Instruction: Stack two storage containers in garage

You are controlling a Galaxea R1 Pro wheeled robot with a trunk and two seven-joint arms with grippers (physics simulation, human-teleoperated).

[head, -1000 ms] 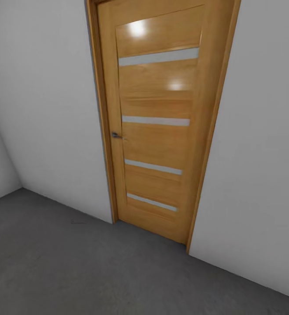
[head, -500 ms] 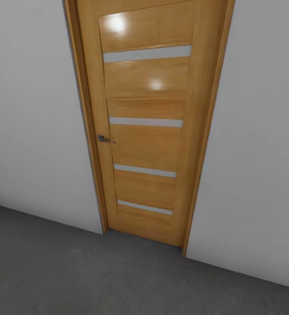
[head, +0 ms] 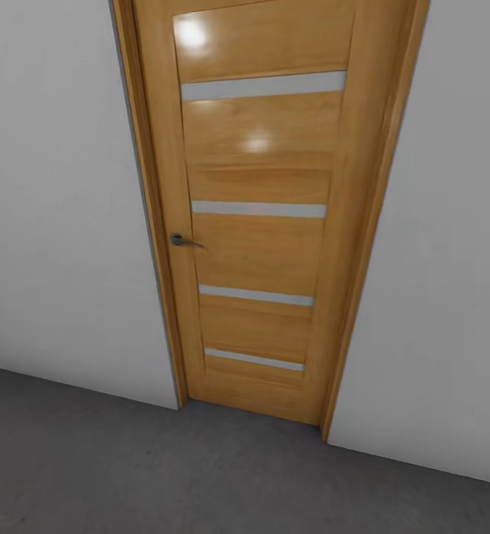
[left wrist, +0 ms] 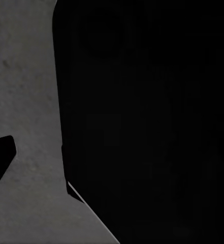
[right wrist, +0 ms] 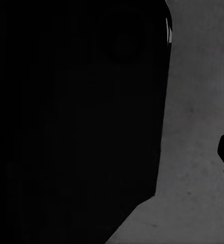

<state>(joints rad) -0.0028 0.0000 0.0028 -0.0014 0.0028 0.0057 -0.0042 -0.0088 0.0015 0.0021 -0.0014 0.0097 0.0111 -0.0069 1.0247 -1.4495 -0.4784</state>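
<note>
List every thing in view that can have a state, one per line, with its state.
Wooden door: shut, flush in its frame.
Door handle: level, not pressed down.
Concrete floor: dark grey and bare in front of the door.
Left gripper: a dark shape blocks most of the left wrist view; open or shut cannot be told.
Right gripper: the same in the right wrist view; cannot be told.

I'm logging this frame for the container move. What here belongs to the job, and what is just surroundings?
Belongs to the job:
- dark grey concrete floor, the garage surface where the containers get stacked

Just surroundings:
- closed wooden door with pale horizontal strips
- metal door handle
- pale wall on both sides
</note>
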